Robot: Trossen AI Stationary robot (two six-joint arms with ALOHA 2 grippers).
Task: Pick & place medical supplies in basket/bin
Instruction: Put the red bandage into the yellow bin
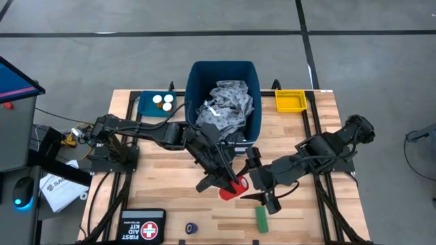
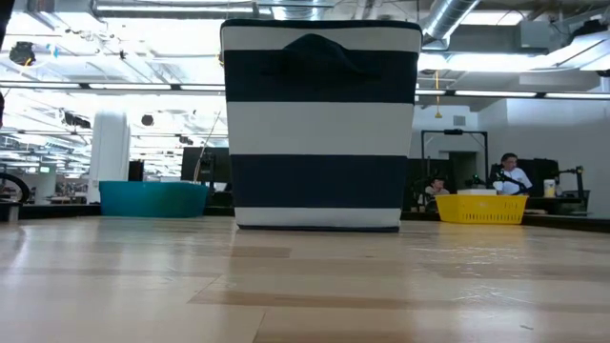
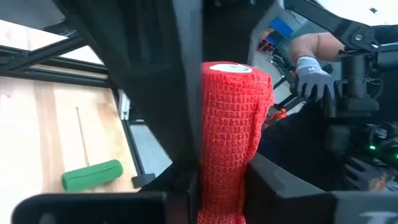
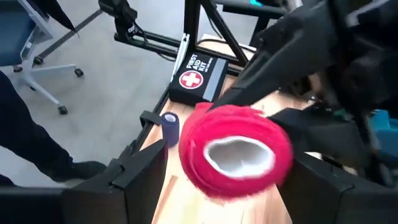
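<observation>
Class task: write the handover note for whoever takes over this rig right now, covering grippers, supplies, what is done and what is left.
Left gripper: shut on the red roll mid-table.
Right gripper: open around the same roll, apparently a handoff.
Done: gown in the blue bin; three bottles in the teal tray.
Left: red roll, green roll, blue roll at the front edge. Yellow tray looks empty.
</observation>
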